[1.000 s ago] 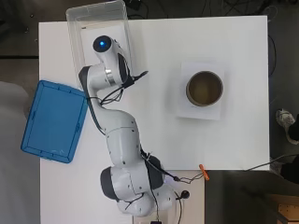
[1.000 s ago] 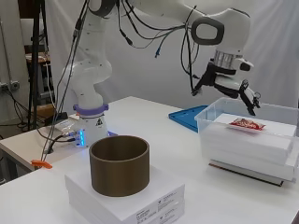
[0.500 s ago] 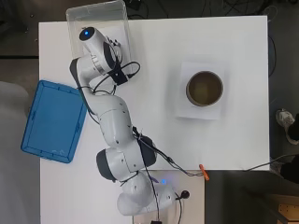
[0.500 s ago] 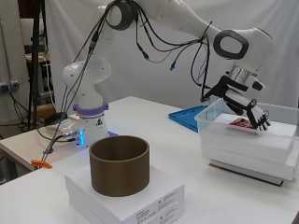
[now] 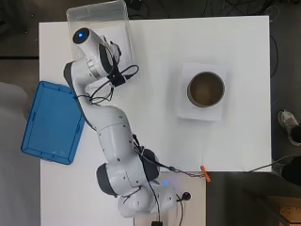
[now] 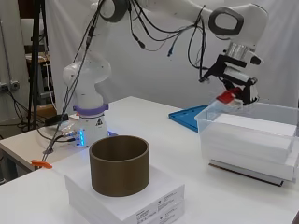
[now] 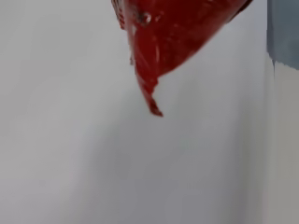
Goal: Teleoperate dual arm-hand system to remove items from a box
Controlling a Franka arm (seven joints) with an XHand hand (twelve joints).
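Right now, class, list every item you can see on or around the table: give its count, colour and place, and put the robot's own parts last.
Clear box: one, transparent, far corner of the table, under the hand.
Red packet: one, red, lifted at the box's near rim, in the hand.
Lid: one, blue, flat at the table edge beside the arm.
Cylinder: one, brown, open-topped, standing on a white stack.
White stack: one, white, on the table opposite the box.
Small orange piece: one, orange, table edge near the arm's base.
Table: one, white.
Arm: one, white, reaching to the box.
Hand: one, black and white, holding the packet.
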